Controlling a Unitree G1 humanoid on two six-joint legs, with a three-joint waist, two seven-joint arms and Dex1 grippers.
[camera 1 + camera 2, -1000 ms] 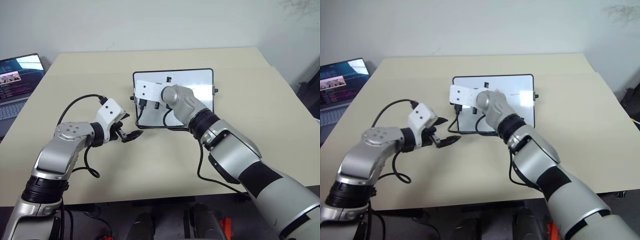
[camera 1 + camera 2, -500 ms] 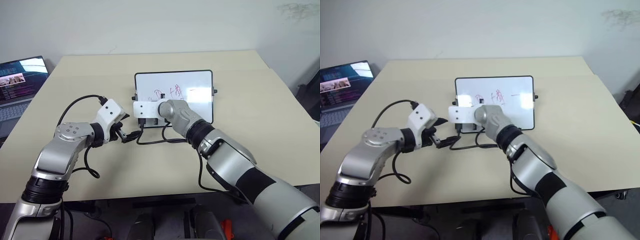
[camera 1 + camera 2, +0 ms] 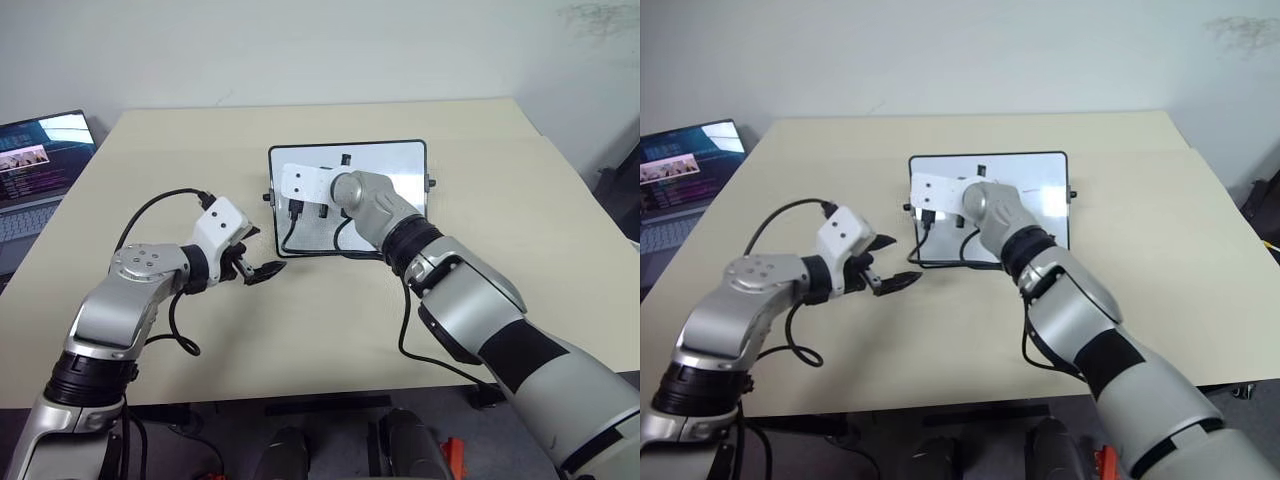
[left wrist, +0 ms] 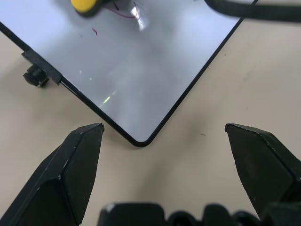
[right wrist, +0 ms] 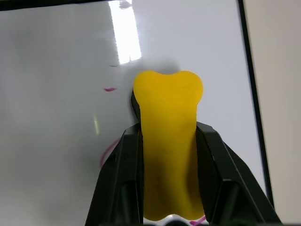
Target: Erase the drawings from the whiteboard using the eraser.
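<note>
**A:** Where did you have things, nearest first?

**B:** Nearest you, at about eight o'clock on the table (image 3: pixel 330 330), your left gripper (image 3: pixel 262 272) hung just off the whiteboard's (image 3: pixel 405 160) near-left corner, its black fingers (image 4: pixel 77 162) spread wide with nothing between them. In its wrist view the corner of the board's frame lay between the two tips, apart from both.

**A:** And the working arm?

**B:** Farther in, near the table's centre, your right gripper (image 5: pixel 167 136) was clenched on the eraser (image 5: pixel 168 141), the yellow block squeezed between both fingers with its end pushed out toward the glossy surface. I could not tell from the pictures whether the eraser's end actually pressed on the board or hovered just over it.

**A:** What about the drawings?

**B:** The drawings (image 5: pixel 109 153) showed as thin red strokes beside the eraser at about nine o'clock, with a small fleck (image 5: pixel 109 89) further up. From overhead, your right arm covered most of that part of the board. At ten o'clock, off the table's far-left edge, a laptop (image 3: pixel 35 160) sat open.

**A:** So which step?

**B:** Mid-wipe, I'd judge, with red left. Your next stroke should have carried the eraser sideways over those strokes, flat and pressed down.
</note>
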